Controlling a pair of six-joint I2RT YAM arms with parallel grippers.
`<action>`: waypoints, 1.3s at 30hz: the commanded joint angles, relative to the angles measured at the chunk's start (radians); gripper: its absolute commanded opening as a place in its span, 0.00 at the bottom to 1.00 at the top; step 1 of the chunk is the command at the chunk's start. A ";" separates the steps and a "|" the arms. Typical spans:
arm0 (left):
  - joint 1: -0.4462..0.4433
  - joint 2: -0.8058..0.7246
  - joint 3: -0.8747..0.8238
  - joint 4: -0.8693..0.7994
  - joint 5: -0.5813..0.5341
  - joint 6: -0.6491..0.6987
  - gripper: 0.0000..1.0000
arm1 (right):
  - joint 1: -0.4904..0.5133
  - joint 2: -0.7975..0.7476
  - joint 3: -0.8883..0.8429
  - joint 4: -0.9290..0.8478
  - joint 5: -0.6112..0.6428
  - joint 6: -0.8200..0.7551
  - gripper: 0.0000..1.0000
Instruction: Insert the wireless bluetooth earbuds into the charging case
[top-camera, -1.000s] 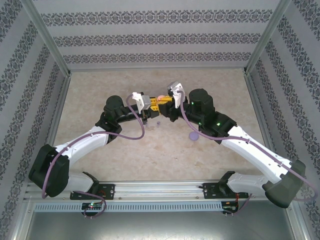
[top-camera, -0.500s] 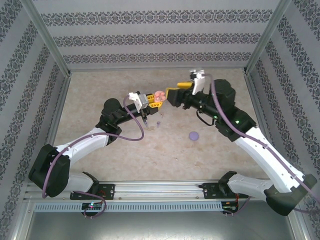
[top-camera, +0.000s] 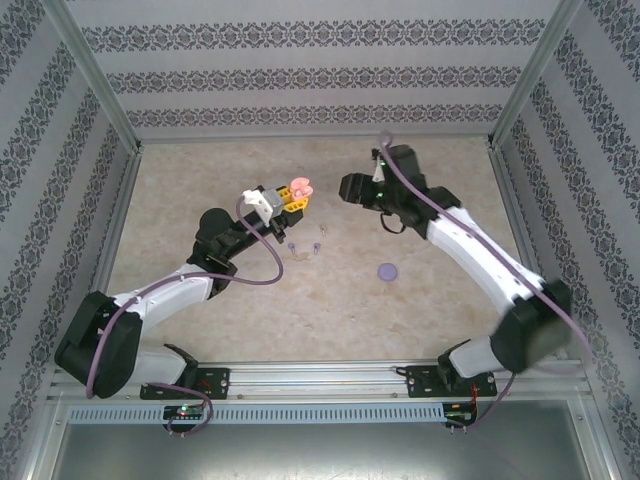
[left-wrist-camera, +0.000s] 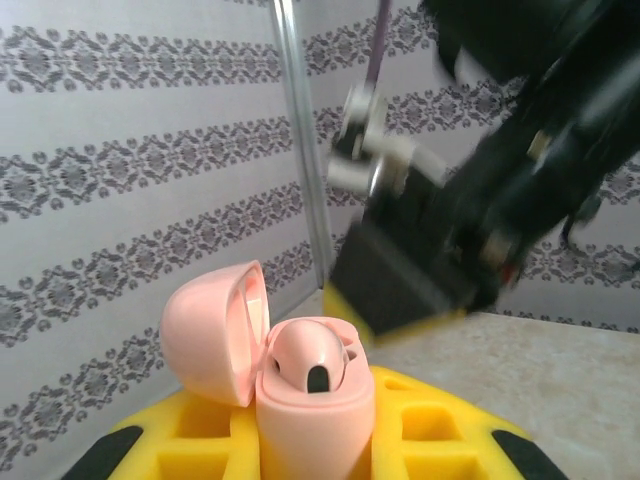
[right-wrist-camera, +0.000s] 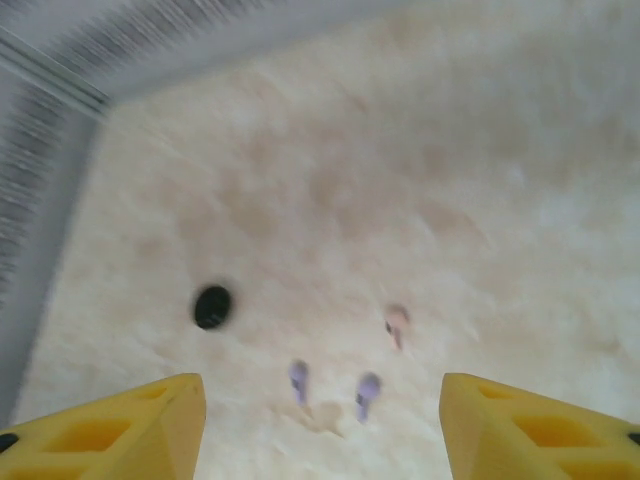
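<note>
Top cam: high behind arm bases (top-camera: 195, 378) at 6 o'clock, looking down on whole counter (top-camera: 330, 310). Left wrist: tight on pink case (left-wrist-camera: 300, 400), facing wall (left-wrist-camera: 120, 200). Right wrist: blurry, probably steep down-look; shares purple earbuds (right-wrist-camera: 368, 388) with top.

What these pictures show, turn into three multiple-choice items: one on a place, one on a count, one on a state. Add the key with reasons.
1. Where is the pink charging case? A) in the left gripper B) flat on the table C) at the table's near edge
2. How many purple earbuds lie on the table? A) none B) two C) five
3. The case's lid is: A) shut B) missing C) open
Key: 1 A, the gripper clamps its body; 2 B, a pair lies side by side; 3 C, the lid stands tipped back.
</note>
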 joint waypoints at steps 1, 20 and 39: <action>0.024 -0.054 -0.022 0.095 -0.059 -0.021 0.00 | 0.020 0.146 0.103 -0.116 0.030 0.022 0.61; 0.080 -0.128 -0.083 0.159 -0.094 -0.064 0.00 | 0.144 0.783 0.636 -0.484 0.193 -0.050 0.47; 0.097 -0.118 -0.103 0.182 -0.089 -0.073 0.00 | 0.146 0.908 0.733 -0.507 0.224 -0.020 0.35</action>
